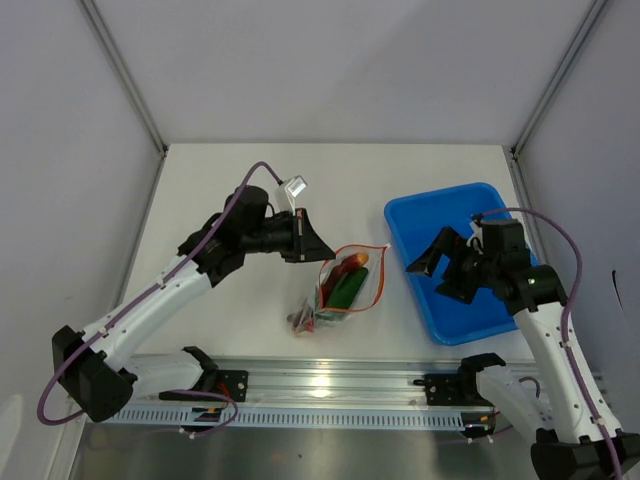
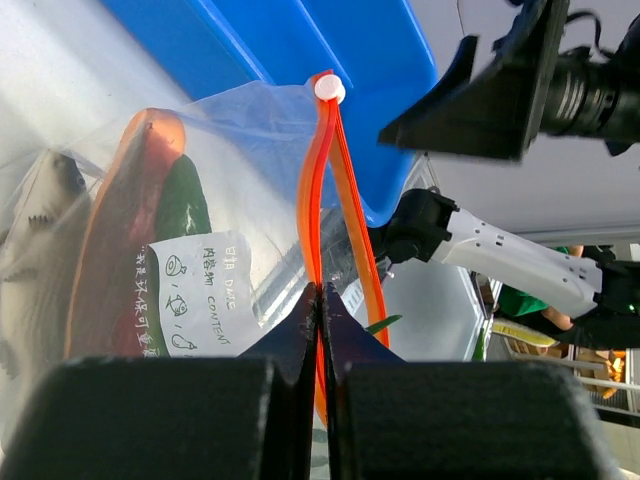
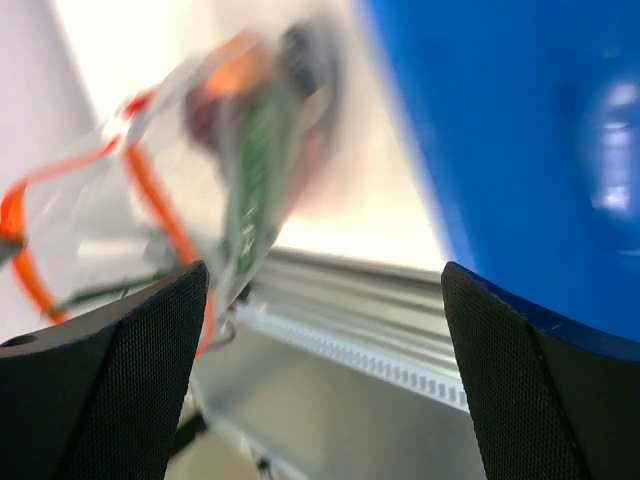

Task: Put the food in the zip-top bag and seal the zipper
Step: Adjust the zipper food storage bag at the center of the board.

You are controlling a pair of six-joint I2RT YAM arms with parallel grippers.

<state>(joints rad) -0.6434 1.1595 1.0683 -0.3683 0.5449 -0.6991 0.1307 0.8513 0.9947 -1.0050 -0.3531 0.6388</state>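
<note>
Two containers are in view: the zip-top bag (image 1: 347, 284), held up by your left gripper near the middle of the top view, and the blue tray (image 1: 470, 215) on the white table at its 3 o'clock, close by but not touching. Look into the bag from your left wrist camera and you see the red chili (image 2: 115, 240) lying against the dark green cucumber (image 2: 185, 205), with a white printed label (image 2: 200, 290) on the plastic in front of them. A thin green onion stalk (image 2: 382, 323) shows near the mouth. A dark reddish piece (image 1: 300, 320) sits at the bag's 7 o'clock end, and you cannot tell whether it is inside the plastic. Your left gripper (image 2: 320, 295) reaches the bag from its 10 o'clock, with its fingers pressed together on the zipper (image 2: 312, 200). From that pinch the orange-red strip runs toward 12 o'clock to a small white end piece (image 2: 329, 88). Your right gripper (image 3: 320, 340) hangs over the tray's 9 o'clock edge, its fingers spread wide and holding nothing. The bag is blurred in its view.
</note>
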